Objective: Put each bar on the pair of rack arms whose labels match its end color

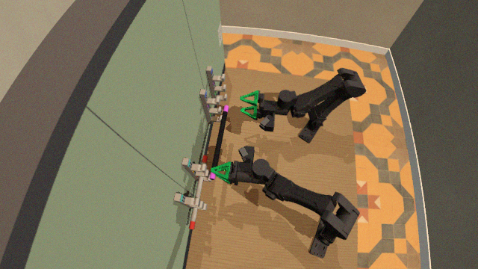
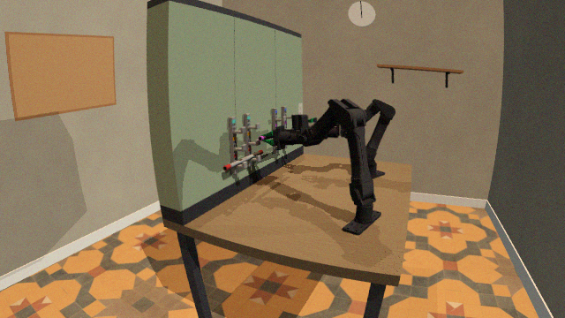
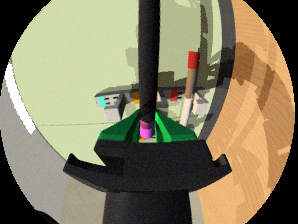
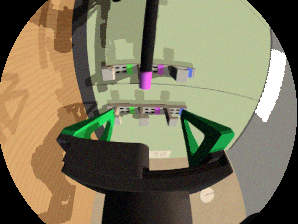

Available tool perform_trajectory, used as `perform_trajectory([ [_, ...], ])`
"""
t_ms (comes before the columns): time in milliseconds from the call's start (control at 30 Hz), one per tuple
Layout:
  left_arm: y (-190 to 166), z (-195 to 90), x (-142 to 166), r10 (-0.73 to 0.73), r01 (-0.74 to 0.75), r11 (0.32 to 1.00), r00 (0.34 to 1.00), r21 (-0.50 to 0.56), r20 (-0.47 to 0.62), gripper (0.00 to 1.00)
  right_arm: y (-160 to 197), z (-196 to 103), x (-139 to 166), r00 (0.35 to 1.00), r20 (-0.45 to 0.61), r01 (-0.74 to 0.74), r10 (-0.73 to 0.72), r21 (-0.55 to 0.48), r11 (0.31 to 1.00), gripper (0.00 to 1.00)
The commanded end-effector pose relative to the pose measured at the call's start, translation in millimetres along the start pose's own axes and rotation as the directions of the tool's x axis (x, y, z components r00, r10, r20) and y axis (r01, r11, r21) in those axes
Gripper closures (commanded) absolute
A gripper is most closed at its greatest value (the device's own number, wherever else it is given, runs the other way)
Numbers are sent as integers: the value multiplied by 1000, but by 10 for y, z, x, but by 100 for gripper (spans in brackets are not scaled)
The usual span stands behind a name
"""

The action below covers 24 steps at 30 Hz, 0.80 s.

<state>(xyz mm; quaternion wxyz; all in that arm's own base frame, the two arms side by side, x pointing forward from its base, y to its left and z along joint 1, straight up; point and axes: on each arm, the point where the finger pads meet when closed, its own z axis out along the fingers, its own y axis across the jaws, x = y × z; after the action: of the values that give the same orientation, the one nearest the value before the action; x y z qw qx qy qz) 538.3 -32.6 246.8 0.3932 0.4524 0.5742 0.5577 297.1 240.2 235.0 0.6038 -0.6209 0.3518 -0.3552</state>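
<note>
Though mostly black, magenta-tipped bar

- My left arm rises steeply from its base, bends high up and reaches forward and down.
- My left claw is level, its green fingers closed firmly on what I hold.
- My right arm is also raised and bent, reaching forward.
- My right claw points forward, fingers spread wide, nothing between them.
- My two claws are well apart.

Black magenta-tipped bar aloft, pale red-tipped bar apparently racked.
</note>
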Motion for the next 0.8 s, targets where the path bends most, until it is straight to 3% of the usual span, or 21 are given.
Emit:
perform_trajectory([
  [0,298,-2,-54,-53,53,996,999,-69,5,100,-75,-12,-13,1000,-9,-16,16,19,1000,0],
  [767,289,-1,-54,-53,53,996,999,-69,5,100,-69,-26,-180,1000,-9,-16,17,19,1000,0],
])
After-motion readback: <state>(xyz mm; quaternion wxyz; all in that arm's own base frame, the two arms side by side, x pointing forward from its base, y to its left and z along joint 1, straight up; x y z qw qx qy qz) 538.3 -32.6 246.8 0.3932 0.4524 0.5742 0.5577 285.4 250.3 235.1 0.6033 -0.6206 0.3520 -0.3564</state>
